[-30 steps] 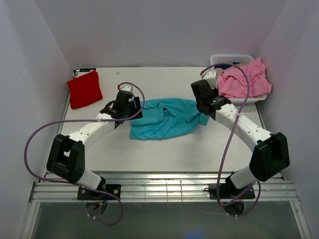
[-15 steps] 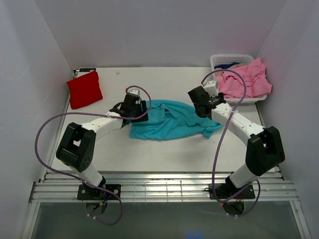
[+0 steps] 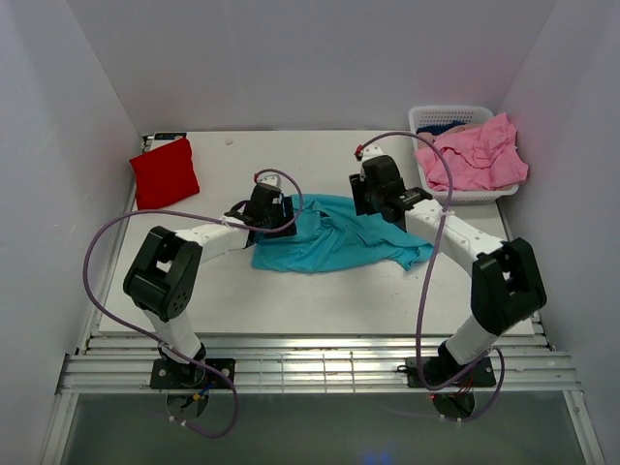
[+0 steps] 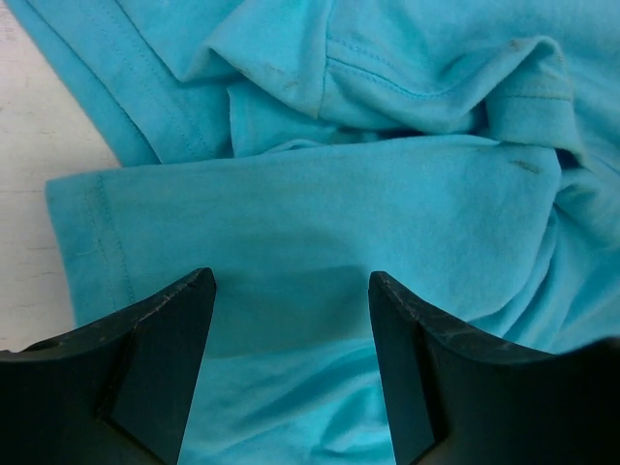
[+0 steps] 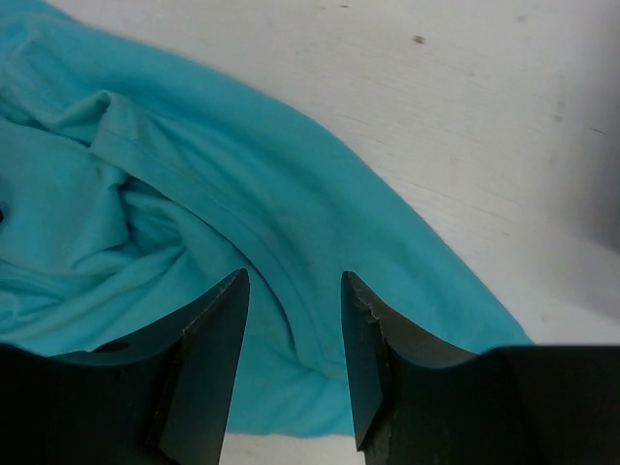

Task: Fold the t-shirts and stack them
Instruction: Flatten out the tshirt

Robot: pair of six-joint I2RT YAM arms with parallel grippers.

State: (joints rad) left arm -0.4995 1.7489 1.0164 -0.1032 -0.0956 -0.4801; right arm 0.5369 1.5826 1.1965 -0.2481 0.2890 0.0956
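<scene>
Teal shirt: teal t-shirt [image 3: 325,242] lies crumpled at table centre, spread roughly 9-to-3 o'clock, unfolded. Creases, a stitched hem and a sleeve edge show in both wrist views.
Left gripper: left gripper [image 4: 291,281] sits at the teal shirt's 9 o'clock edge. Its fingers [image 4: 160,358] are spread wide w/ teal cloth filling the gap under them. Nothing is pinched. Tips look v. close to the fabric, poss. touching, but the view doesn't settle it.
Right gripper: right gripper [image 5: 294,281] sits at the shirt's 1 o'clock edge. Jaws are parted and straddle a stitched hem that runs diagonally beneath them, w/ no cloth gripped. Bare tabletop shows past the fabric twd 1 o'clock in that wrist view.
Red shirt: red t-shirt [image 3: 163,172] is a compact squarish bundle at the table's 10 o'clock corner, well apart from the teal one and from both arms.
Pink shirts: pink t-shirts [image 3: 477,155] are heaped over the basket [image 3: 448,113] at 2 o'clock, spilling past its near rim (can't count how many).
Basket: white, slotted, in the far corner against the wall. A bit of dark blue shows inside near its far rim.
Table: white table [image 3: 320,300], bare between the shirts.
Cables: purple cables [image 3: 95,254] loop from each arm's base up to its wrist.
</scene>
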